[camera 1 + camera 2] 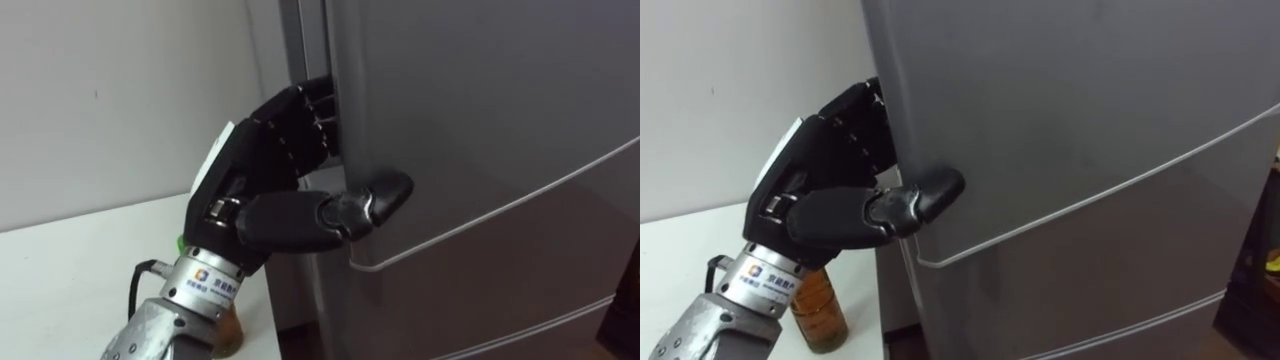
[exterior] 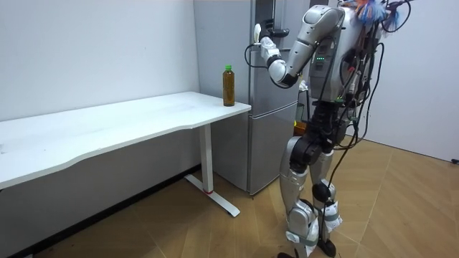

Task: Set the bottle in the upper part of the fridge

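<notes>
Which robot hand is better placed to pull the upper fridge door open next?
Left. The left robot hand hooks its fingers round the edge of the upper fridge door, thumb on its front; the bottle stands on the table.

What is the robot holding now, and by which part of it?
The left hand holds the upper fridge door by its left edge, fingers curled round it, thumb on the front. The bottle stands on the table.

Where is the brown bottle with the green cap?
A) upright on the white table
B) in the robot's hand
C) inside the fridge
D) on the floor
A: the brown bottle stands on a corner of the white table, while the left hand curls its fingers round the edge of the grey fridge door.
</notes>
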You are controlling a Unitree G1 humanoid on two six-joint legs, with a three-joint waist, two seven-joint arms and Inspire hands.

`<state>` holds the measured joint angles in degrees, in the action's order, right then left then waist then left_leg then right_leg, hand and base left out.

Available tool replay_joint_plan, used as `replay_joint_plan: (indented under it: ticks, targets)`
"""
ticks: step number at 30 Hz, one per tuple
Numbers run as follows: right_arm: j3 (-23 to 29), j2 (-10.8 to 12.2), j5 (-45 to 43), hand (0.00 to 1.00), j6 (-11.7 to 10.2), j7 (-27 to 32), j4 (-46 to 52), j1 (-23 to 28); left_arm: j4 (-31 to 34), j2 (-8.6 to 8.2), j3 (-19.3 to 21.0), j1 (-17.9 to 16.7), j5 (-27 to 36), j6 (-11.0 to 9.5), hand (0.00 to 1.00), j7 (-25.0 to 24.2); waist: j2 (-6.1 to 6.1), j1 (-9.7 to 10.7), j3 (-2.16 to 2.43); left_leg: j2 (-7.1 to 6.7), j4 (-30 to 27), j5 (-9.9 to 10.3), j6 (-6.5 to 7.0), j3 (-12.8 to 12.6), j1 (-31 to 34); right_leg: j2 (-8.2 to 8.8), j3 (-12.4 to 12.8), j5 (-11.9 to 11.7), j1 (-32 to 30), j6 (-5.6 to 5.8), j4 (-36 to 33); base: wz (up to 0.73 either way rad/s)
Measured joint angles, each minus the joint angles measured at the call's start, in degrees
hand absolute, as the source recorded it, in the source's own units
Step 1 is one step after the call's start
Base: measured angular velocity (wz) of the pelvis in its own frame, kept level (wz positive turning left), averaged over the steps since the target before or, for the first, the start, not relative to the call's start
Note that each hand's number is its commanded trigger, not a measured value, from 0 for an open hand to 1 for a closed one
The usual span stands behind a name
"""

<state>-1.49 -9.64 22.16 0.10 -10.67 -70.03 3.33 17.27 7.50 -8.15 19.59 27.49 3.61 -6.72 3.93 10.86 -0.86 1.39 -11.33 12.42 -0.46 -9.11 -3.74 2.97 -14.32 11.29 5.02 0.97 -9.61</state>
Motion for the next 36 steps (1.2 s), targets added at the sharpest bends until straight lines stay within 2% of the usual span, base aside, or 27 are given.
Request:
replay_joint_plan:
  ticks: [4, 9, 14, 20, 28, 32, 36]
  targets:
    - [-0.02, 0.01, 0.05, 0.0, 0.0, 0.0, -0.02, -0.22, 0.01, 0.5, -1.16, -0.03, -0.05, 0.0, 0.0, -0.5, -0.07, -0.08, 0.01, -0.03, -0.05, -0.01, 0.03, 0.01, 0.0, 0.05, -0.05, 0.0, 0.01, 0.0, -0.1, 0.0]
    - [-0.12, 0.01, 0.57, 0.0, 0.0, 0.05, -0.02, -0.25, 0.03, 1.02, -2.22, -0.03, 0.04, -0.01, 0.0, -0.58, -0.01, -0.05, 0.05, -0.03, -0.3, -0.09, 0.16, -0.08, 0.14, 0.1, -0.04, -0.01, -0.06, 0.01, -0.05, 0.0]
    - [-0.65, -0.08, 1.28, 0.0, 0.04, 0.09, -0.06, -0.21, 0.16, 1.0, -2.58, -0.06, 0.04, -0.01, 0.0, -0.59, 0.41, -0.05, 0.48, -0.04, -0.37, -0.17, 0.27, -0.08, 0.21, 0.13, -0.14, -0.12, -0.05, 0.01, -0.19, 0.0]
    - [-1.57, -0.25, 2.35, 0.0, 0.05, 0.11, -0.06, -0.19, 0.16, 1.09, -2.77, -0.06, 0.03, -0.01, 0.0, -0.59, 0.51, -0.04, 0.57, -0.05, -0.36, -0.18, 0.27, -0.11, 0.16, 0.14, -0.09, -0.19, -0.01, 0.02, -0.17, 0.0]
    - [-1.67, -0.41, 2.57, 0.0, 0.09, 0.24, -0.15, -0.2, 0.16, 1.47, -3.02, -0.06, 0.02, 0.04, 0.0, -0.59, 0.5, 0.02, 0.56, -0.05, -0.35, -0.17, 0.27, -0.17, -0.01, 0.14, -0.04, -0.24, 0.22, 0.03, -0.11, 0.0]
    - [-1.62, -0.48, 2.59, 0.0, 0.71, 0.26, -0.15, -0.27, 0.16, 1.69, -3.28, -0.06, -0.07, 0.16, 0.0, -0.97, 0.23, -0.02, 0.37, -0.05, -0.36, -0.17, 0.27, -0.17, -0.25, 0.15, 0.04, -0.23, 0.54, 0.04, 0.01, 0.0]
    - [-1.66, -0.49, 2.89, 0.0, 0.72, 0.26, -0.15, -0.23, 0.16, 1.59, -3.31, -0.06, -0.16, 0.17, 0.0, -1.25, 0.36, -0.03, 0.43, -0.05, -0.37, -0.17, 0.27, -0.18, -0.33, 0.15, 0.21, -0.23, 0.55, 0.04, 0.04, 0.0]
